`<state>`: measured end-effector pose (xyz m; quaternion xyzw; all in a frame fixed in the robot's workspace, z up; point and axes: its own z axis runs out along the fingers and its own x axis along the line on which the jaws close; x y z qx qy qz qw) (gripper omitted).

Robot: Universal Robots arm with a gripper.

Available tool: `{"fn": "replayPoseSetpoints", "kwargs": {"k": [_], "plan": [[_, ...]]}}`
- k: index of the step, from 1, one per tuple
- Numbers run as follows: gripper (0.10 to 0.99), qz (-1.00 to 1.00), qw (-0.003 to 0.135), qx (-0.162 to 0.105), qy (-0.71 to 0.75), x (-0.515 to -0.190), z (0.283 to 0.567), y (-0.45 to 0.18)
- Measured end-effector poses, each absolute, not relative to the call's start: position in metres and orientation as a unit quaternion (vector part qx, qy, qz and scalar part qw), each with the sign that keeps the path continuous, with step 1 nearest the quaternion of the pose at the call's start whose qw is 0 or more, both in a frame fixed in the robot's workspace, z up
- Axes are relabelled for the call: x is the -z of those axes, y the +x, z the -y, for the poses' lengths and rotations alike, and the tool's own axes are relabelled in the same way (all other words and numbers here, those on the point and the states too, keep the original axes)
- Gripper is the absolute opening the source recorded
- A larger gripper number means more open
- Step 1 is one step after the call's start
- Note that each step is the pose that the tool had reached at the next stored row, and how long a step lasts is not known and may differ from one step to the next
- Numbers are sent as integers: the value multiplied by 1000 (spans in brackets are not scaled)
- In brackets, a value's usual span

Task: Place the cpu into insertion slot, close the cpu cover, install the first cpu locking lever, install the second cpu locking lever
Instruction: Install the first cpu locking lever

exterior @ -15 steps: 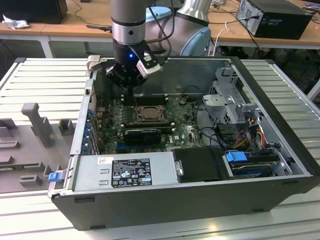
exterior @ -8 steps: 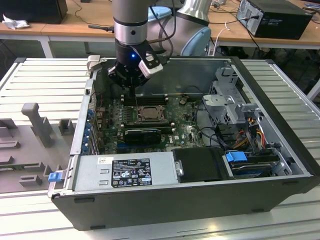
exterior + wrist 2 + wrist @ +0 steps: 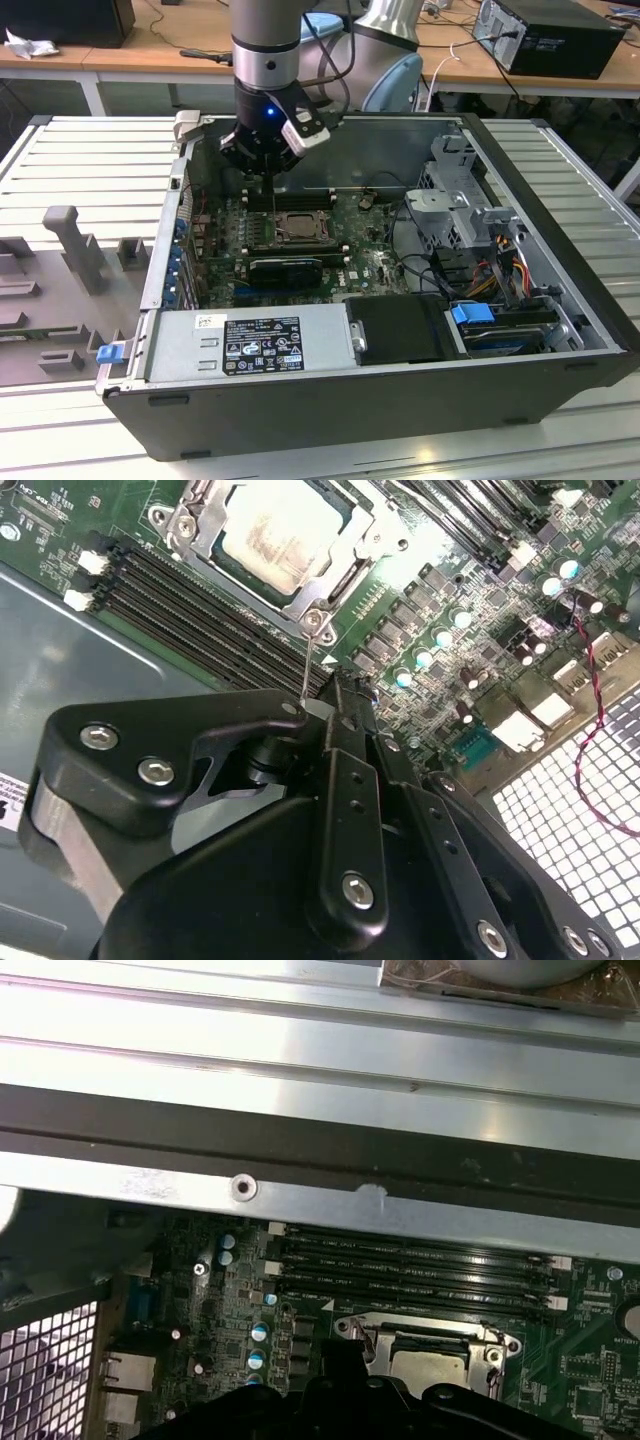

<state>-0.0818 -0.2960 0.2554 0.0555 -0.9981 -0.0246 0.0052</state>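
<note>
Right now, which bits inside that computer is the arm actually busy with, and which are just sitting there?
Part of the job:
- gripper, closed and empty beside a thin locking lever
- cpu, seated in the insertion slot
- cpu cover, closed over it

Just sitting there:
- memory slots
- power supply
- drive cage
- red and black wires

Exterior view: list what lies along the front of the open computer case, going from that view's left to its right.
Blue latch tab → grey power supply with its label → black box → blue clip on the drive bay.
</note>
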Motion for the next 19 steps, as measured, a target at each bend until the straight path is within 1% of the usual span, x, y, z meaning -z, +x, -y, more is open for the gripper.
{"fn": "replayPoseSetpoints", "kwargs": {"k": [19], "plan": [[106, 998, 5, 25, 55, -255, 296, -73]]}}
